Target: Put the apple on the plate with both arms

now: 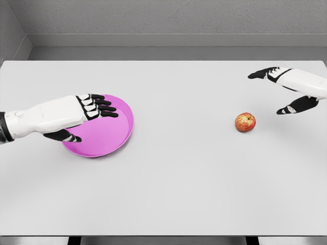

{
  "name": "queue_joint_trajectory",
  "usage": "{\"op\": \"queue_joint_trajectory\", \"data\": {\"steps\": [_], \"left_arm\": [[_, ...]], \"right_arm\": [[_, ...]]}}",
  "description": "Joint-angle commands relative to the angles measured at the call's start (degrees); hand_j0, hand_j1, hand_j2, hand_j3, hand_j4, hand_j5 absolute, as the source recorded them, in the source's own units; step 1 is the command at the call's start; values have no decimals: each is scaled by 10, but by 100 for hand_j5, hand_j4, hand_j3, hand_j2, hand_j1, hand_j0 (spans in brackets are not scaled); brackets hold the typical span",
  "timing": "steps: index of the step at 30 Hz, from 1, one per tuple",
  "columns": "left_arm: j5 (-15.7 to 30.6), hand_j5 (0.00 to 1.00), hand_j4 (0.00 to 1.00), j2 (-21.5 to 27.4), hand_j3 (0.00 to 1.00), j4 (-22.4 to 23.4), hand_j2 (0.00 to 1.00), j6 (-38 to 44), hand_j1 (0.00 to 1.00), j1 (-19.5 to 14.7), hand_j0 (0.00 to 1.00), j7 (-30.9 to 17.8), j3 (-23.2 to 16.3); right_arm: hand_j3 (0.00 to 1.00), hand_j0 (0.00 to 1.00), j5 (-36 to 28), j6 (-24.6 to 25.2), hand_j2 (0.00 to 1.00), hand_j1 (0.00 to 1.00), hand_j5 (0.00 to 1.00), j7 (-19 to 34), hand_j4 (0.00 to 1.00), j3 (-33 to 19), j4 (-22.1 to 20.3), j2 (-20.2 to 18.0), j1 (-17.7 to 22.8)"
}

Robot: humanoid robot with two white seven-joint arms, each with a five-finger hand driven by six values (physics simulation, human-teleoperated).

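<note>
Left hand (84,115) is hanging over the far-left part of the pink plate (120,133) with its fingers loosely spread, thumb tucked low, not gripping anything. Right hand (286,89) is out at the far right edge of the white table (179,184), fingers and thumb wide apart and holding nothing. The apple (245,122) just sits on the table near that right hand, not touching it, well apart from the plate.

White table (168,194) filling most of view, grey textured wall (168,15) behind, paler ledge at its base, soft even light
</note>
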Motion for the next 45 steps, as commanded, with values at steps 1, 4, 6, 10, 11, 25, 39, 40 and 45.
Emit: {"op": "queue_joint_trajectory", "data": {"steps": [1, 4, 6, 10, 11, 25, 39, 40, 45], "left_arm": [[4, 100, 100, -2, 100, -2, 100, 0, 100, 0, 100, -3, 4], [4, 100, 100, -2, 100, -1, 100, 0, 100, -1, 100, -3, 4], [4, 100, 100, -1, 100, -1, 100, 0, 100, -3, 100, -3, 3], [4, 100, 100, -1, 100, 0, 100, 0, 100, -3, 100, -3, 1], [4, 100, 100, -2, 100, 0, 100, 0, 100, -4, 100, -3, 1], [3, 100, 100, -2, 100, 4, 100, 0, 100, -5, 100, -4, 0], [3, 100, 100, -8, 100, 4, 100, 0, 100, -5, 100, -14, 0], [3, 100, 100, -8, 100, 4, 100, 0, 100, -5, 100, -20, 0], [3, 100, 100, -8, 100, 4, 100, 0, 100, -5, 100, -20, 0]], "right_arm": [[100, 100, -3, 2, 100, 100, 100, 0, 100, 1, -3, 0, 1], [100, 100, -3, 2, 100, 100, 100, 0, 100, 2, -3, 1, -3], [100, 100, -5, 2, 100, 100, 100, 0, 100, 2, -3, 0, -4], [100, 100, -26, 2, 100, 100, 100, 0, 100, 21, -2, -5, 3], [100, 100, -62, 2, 100, 100, 100, 0, 100, 41, 1, -6, 3], [100, 100, -106, 2, 100, 100, 100, 0, 100, 117, 7, -6, -1], [100, 100, -103, 2, 100, 100, 100, 0, 100, 179, 109, 25, -38], [100, 100, -102, 2, 100, 100, 100, 0, 100, 179, 109, 25, -39], [100, 100, -96, 2, 100, 100, 100, 0, 100, 179, 113, 35, -41]]}}
